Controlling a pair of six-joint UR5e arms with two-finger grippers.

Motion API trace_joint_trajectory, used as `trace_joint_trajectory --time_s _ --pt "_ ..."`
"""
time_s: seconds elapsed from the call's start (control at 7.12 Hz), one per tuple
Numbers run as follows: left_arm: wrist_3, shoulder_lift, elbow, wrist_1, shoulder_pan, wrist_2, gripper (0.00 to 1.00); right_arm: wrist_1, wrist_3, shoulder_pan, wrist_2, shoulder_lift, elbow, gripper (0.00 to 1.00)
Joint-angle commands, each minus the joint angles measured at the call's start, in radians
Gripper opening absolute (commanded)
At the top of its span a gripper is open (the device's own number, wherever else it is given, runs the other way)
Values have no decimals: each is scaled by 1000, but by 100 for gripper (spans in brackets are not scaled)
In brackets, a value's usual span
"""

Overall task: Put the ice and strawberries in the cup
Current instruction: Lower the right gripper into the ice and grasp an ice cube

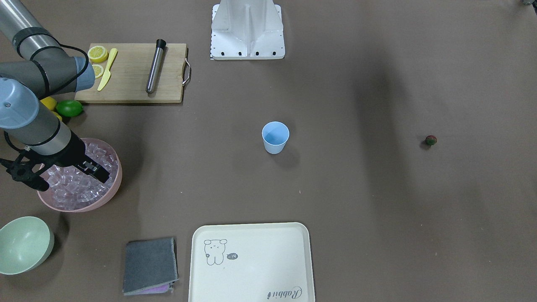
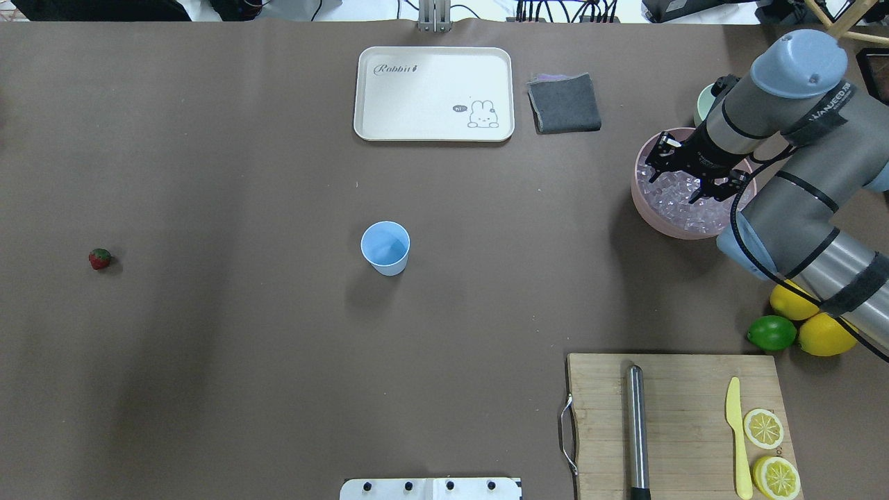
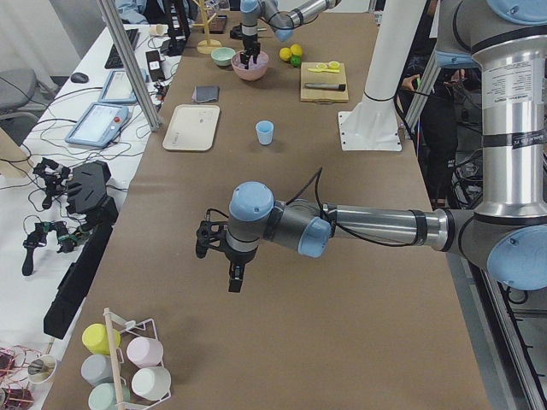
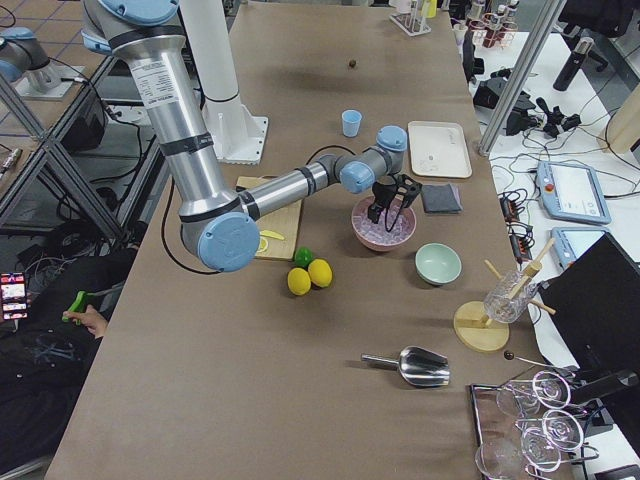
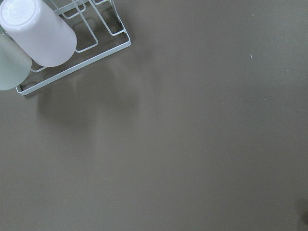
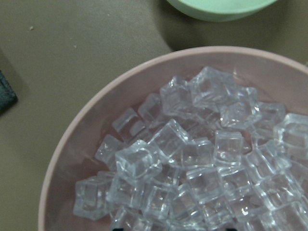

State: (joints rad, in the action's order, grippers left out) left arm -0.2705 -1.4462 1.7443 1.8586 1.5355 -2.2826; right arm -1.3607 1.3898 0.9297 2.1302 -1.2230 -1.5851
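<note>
The light blue cup (image 2: pixel 385 248) stands upright and empty at the table's middle, also in the front view (image 1: pixel 275 137). The strawberry (image 2: pixel 100 258) lies alone far out on the left side of the table. The ice (image 2: pixel 677 198) fills a pink bowl (image 2: pixel 649 208). My right gripper (image 2: pixel 687 177) hangs open just above the ice and holds nothing. The right wrist view shows the cubes (image 6: pixel 192 159) close below. My left gripper (image 3: pixel 231 278) hovers over bare table far from the cup. I cannot tell whether it is open or shut.
A pale green bowl (image 1: pixel 23 245), grey cloth (image 1: pixel 151 264) and white tray (image 1: pixel 251 262) lie at the table's far edge. A cutting board (image 1: pixel 134 73) holds lemon slices, a yellow knife and a metal rod. A lime (image 1: pixel 69 108) and lemons lie beside it. A cup rack (image 5: pixel 72 53) is near my left wrist.
</note>
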Motion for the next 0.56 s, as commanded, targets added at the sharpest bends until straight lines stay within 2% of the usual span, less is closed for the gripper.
trace_joint_trajectory --time_s 0.0,0.42 --pt "-1 0 0 -1 0 0 98 0 -2 -6 -1 0 2 69" --pt "1 -5 0 -1 0 0 98 0 -8 -14 2 -15 2 70"
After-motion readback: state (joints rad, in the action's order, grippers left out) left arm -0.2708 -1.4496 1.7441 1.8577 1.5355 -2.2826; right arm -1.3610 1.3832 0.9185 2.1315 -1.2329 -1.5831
